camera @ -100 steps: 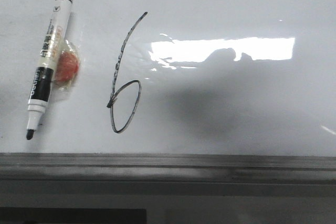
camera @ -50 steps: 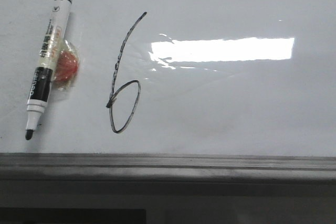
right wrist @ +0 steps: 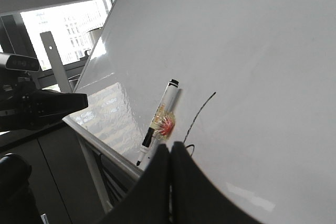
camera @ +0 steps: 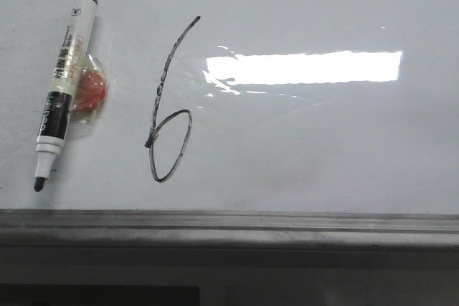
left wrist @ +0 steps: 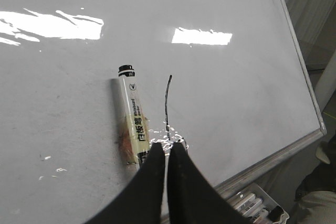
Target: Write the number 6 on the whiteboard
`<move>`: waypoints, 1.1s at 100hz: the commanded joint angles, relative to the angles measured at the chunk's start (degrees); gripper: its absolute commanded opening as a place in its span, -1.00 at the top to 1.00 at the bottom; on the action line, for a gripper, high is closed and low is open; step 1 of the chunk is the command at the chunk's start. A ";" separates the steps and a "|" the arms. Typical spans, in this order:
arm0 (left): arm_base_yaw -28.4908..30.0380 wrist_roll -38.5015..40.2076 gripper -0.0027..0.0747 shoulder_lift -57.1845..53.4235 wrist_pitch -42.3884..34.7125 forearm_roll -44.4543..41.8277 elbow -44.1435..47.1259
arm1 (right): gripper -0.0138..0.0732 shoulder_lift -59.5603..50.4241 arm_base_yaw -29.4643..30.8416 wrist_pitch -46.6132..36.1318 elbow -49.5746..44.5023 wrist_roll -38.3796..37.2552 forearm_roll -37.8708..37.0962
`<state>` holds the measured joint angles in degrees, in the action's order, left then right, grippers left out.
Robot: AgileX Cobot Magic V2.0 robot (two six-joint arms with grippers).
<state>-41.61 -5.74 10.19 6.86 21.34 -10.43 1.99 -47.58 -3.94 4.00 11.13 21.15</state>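
Observation:
The number 6 (camera: 170, 102) is drawn in thin black line on the whiteboard (camera: 323, 141), left of the middle in the front view. Its stem also shows in the left wrist view (left wrist: 167, 100) and the right wrist view (right wrist: 200, 111). A marker (camera: 63, 84) with its tip uncapped lies on the board left of the 6, stuck over a red blob (camera: 91, 91). My left gripper (left wrist: 166, 148) is shut and empty, held back from the board. My right gripper (right wrist: 170, 148) is shut and empty, back from the board. Neither gripper shows in the front view.
The board's grey metal frame (camera: 229, 223) runs along the near edge. A tray of spare markers (left wrist: 252, 205) sits below the board's corner in the left wrist view. A camera on a stand (right wrist: 31, 103) is beyond the board's edge.
A dark shadow that lay on the board right of the 6 one second ago has gone. The marker and the 6 have not moved.

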 commanded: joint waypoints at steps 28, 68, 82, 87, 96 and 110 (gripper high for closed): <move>0.69 1.94 0.98 -0.02 -11.93 -2.29 -0.57 | 0.83 0.57 0.04 -4.74 1.35 0.52 -0.80; 17.80 1.94 0.98 -0.09 -12.38 -18.26 1.82 | 0.83 0.57 0.04 -4.74 1.35 0.52 -0.80; 27.18 1.94 0.98 -3.72 -12.38 -19.11 4.10 | 0.83 0.57 0.04 -4.74 1.35 0.52 -0.80; 31.06 1.94 0.98 -5.87 -12.38 -19.11 5.28 | 0.83 0.57 0.04 -4.74 1.35 0.52 -0.80; 37.06 1.94 0.98 -9.68 -12.38 -19.65 7.20 | 0.83 0.57 0.04 -4.74 1.35 0.52 -0.80; 44.62 2.08 0.98 -12.27 -13.05 -20.15 11.57 | 0.83 0.57 0.04 -4.60 1.35 0.52 -0.80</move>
<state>-0.09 -4.36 -0.36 -1.33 1.49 0.28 1.99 -47.58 -4.25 4.00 11.24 21.15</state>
